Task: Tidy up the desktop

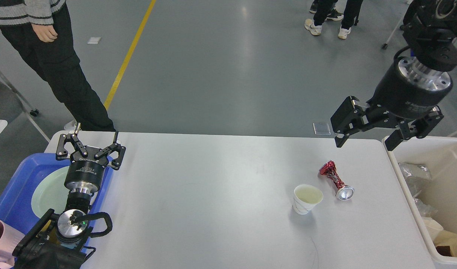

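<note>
You see the large smooth white rectangular desktop point(221, 194) filling the lower part of the head view, its long axis running left to right, far edge toward the grey floor.

Your right gripper point(365, 141) hangs above the desktop's far right corner, fingers spread wide and holding nothing. Below it and slightly to its left lies a crushed red metal can point(335, 180), on its side, silver end pointing toward you. Just left of the can stands an upright white paper cup point(307, 199), mouth up; cup and can are near each other, not touching. Right of this gripper, off the desktop's end, sits a cream-white rectangular plastic bin point(396, 164) with wrappers inside.

Your left gripper point(91, 139) is at the desktop's far left corner, also spread and empty. Beneath its wrist is a blue plastic tray point(15, 186) holding a pale green round plate point(49, 192).
</note>
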{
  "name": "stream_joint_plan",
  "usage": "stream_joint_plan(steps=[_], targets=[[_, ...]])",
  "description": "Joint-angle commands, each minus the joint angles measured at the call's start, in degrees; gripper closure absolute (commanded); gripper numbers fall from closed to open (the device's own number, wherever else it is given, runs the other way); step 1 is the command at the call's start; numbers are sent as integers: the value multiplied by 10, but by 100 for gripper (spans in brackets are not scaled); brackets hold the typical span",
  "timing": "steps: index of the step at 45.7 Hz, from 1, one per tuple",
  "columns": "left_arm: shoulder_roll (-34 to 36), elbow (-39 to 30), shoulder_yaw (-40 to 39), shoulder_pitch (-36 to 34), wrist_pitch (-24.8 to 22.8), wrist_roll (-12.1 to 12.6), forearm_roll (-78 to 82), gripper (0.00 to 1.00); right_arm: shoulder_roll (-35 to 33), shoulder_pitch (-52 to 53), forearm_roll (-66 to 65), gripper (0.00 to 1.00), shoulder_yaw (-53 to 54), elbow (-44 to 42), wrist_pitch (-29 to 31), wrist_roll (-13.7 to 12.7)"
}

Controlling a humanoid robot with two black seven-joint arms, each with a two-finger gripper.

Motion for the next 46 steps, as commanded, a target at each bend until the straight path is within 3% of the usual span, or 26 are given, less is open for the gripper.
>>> stream_joint_plan(steps=[1,14,23,33,46], targets=[[0,0,0,0,0,0,0,4,-6,12,0,0,2,13,1,0],[0,0,0,0,0,0,0,4,-8,-35,1,0,1,9,-26,0],[-1,0,0,0,0,0,0,4,-10,-119,7,0,9,-7,-118,-1],[0,0,0,0,0,0,0,4,9,-279,22,0,21,-87,-212,-1],[0,0,0,0,0,0,0,4,66,-452,50,0,67,-204,-238,-1]])
